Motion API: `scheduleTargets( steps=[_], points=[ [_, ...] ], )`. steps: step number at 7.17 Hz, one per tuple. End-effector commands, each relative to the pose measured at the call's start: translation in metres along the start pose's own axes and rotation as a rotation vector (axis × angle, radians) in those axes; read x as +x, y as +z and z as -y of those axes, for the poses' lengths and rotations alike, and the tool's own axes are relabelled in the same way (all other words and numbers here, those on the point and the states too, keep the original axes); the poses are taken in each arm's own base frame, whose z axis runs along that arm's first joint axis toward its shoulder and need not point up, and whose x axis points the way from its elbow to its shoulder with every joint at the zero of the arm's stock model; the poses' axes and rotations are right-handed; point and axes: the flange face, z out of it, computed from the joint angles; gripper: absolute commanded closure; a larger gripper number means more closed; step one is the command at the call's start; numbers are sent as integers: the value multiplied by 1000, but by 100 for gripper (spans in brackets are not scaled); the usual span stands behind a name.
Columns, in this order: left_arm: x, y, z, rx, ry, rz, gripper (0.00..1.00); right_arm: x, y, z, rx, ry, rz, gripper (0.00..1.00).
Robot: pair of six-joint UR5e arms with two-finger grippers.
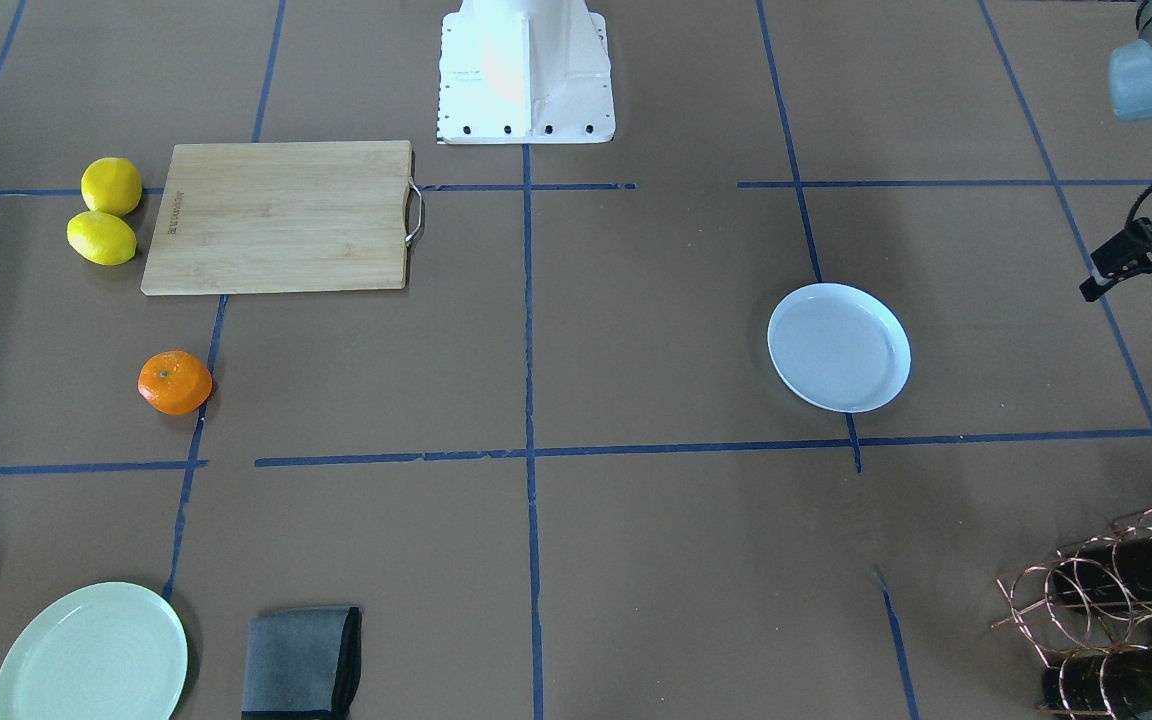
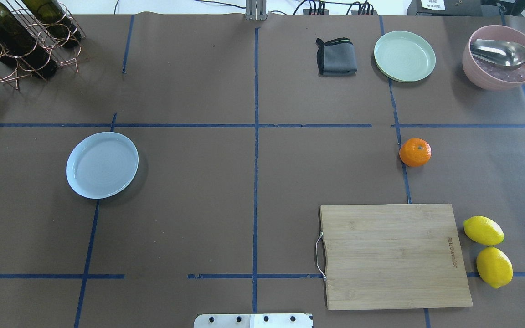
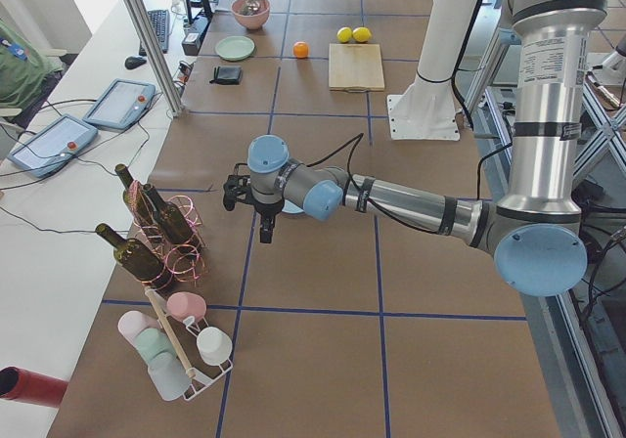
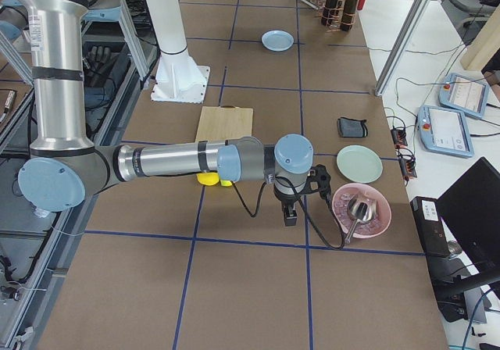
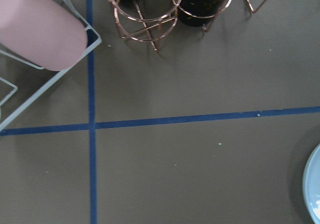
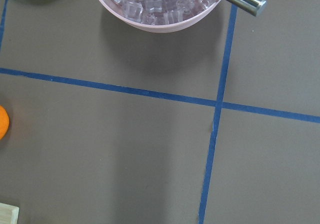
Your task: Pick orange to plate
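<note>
The orange (image 2: pixel 415 152) lies alone on the brown table, right of centre and beyond the cutting board; the right wrist view catches its edge (image 6: pixel 2 123). Far to the left rests the bluish-white plate (image 2: pixel 102 165), bare, with its rim (image 5: pixel 315 189) showing in the left wrist view. My left gripper (image 1: pixel 1128 292) hangs above the table between that plate (image 1: pixel 839 347) and the wine rack, its fingers apart and holding nothing. My right gripper (image 4: pixel 287 209) hovers by the pink bowl, away from the orange (image 1: pixel 175 383); it is open.
A wooden cutting board (image 2: pixel 392 255) lies near the robot's base, with two lemons (image 2: pixel 483 230) beside it. At the far edge lie a grey cloth (image 2: pixel 335 57), a green plate (image 2: pixel 404 56) and a pink bowl (image 2: pixel 472 68) of ice with a spoon. A wine rack (image 2: pixel 21 41) stands far left.
</note>
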Motion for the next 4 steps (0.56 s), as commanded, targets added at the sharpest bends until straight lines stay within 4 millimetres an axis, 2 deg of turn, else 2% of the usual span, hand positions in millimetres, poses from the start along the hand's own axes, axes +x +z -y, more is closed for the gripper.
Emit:
scheduleTargets(
  steps=[1, 2, 3, 4],
  points=[
    [55, 58, -25, 31, -72, -12, 6, -5, -2, 4, 4, -8, 2, 0],
    [62, 80, -33, 15, -84, -15, 6, -3, 0, 4, 0, -3, 1, 0],
    [71, 93, -34, 19, -87, -1, 6, -5, -2, 5, 4, -8, 2, 0],
    [89, 114, -39, 22, -100, 21, 6, -4, 0, 5, 2, -4, 11, 0]
  ],
)
